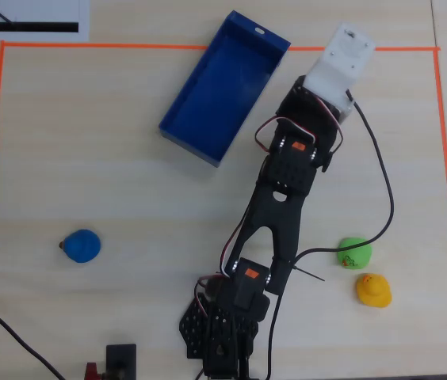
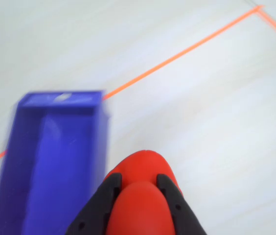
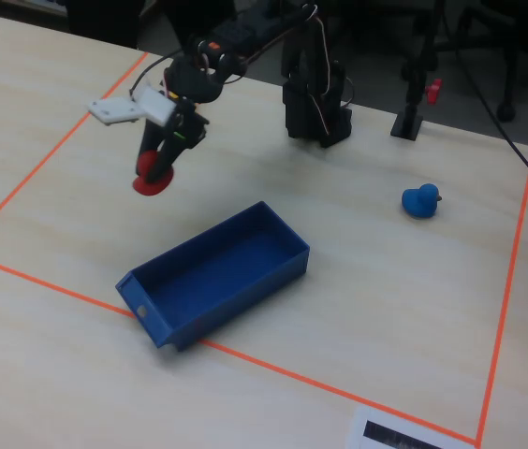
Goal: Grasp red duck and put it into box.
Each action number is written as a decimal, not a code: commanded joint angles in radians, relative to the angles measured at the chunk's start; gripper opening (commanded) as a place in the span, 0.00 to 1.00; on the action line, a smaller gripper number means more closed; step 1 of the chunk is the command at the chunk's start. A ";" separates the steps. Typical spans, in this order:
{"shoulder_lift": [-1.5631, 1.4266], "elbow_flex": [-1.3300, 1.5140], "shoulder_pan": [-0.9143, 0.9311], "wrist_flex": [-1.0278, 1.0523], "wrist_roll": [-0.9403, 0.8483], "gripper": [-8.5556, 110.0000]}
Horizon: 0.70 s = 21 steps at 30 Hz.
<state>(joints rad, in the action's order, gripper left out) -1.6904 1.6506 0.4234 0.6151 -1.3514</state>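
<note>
The pincer (image 2: 138, 183) pinches the red duck (image 2: 140, 164) between its two black fingers (image 2: 109, 193), the duck bulging out past the tips. In the fixed view the duck (image 3: 150, 174) hangs above the table, beside the blue box (image 3: 217, 271), not over it.

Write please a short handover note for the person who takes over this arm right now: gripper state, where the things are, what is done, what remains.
Gripper: shut on the red duck, held above the table; the fixed view shows it lifted.
Box: open, nothing visible inside, lying at an angle near the orange tape line. In the wrist view it is to the left of the duck, not under it.
Other ducks: blue, green and yellow sit on the table, untouched.
Done: red duck grasped and lifted.
Left: move it over the box, release it, pull the arm back.
</note>
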 commanded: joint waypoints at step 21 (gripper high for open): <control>0.209 -0.219 -0.336 0.241 0.023 0.07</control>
<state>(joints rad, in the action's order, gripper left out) -1.5278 1.5585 0.1043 0.8498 -1.3346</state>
